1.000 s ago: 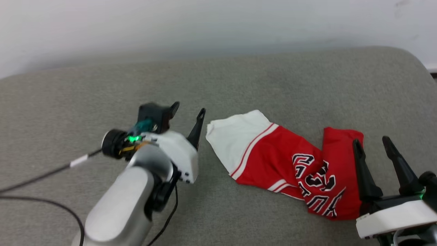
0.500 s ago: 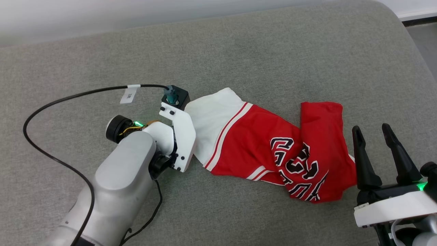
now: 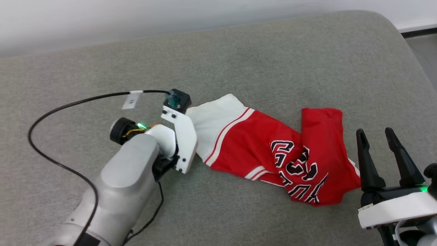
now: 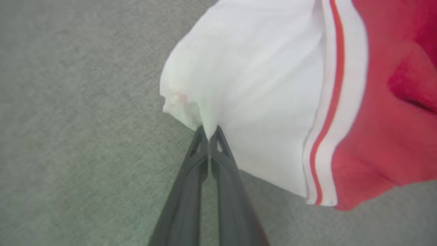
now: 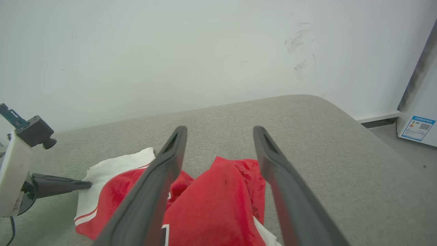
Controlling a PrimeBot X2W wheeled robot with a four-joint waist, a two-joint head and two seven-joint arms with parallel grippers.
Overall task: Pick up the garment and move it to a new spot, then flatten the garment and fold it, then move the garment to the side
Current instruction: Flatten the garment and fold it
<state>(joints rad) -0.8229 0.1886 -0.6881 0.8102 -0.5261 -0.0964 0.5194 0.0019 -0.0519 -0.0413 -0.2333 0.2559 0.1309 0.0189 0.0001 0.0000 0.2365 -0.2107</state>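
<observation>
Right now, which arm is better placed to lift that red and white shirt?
Left. The left fingers are shut on the shirt's white sleeve. The right fingers stand open near its red end, gripping nothing.

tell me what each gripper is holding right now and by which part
The left gripper is shut on the garment, pinching the edge of its white sleeve. The right gripper is open and holds nothing.

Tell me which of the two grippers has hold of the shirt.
The left gripper: its fingers are pinched shut on the white sleeve of the shirt. The right gripper stands open near the red end, holding nothing.
</observation>
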